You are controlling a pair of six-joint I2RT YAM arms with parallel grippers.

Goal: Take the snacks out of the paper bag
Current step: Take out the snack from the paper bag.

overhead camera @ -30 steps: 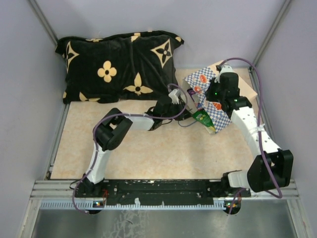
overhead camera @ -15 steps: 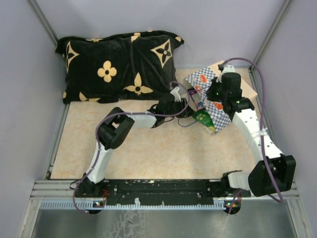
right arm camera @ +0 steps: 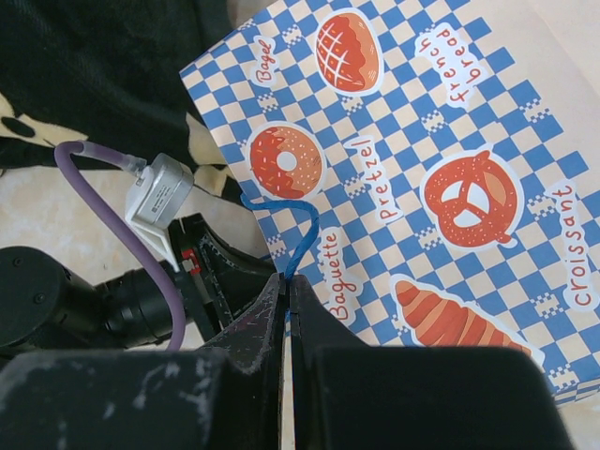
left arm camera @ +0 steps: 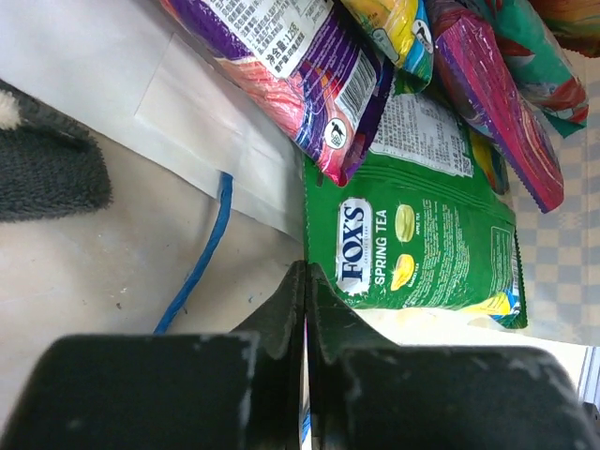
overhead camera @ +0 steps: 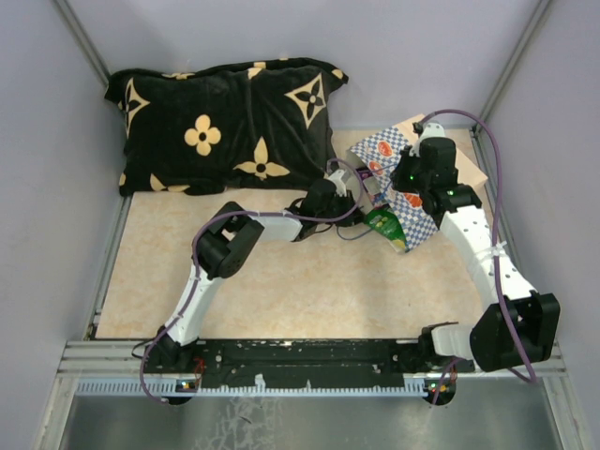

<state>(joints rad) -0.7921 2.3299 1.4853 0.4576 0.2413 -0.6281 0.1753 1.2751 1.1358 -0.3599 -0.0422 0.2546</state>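
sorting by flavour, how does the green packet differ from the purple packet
The green packet shows its back, reading Fox's Spring Tea; the purple packet shows its back, with barcode and small print. The purple packet overlaps the green packet's corner. Both are glossy and lie at the paper bag's mouth.

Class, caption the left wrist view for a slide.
Left gripper, jaws shut, at green packet inside paper bag.
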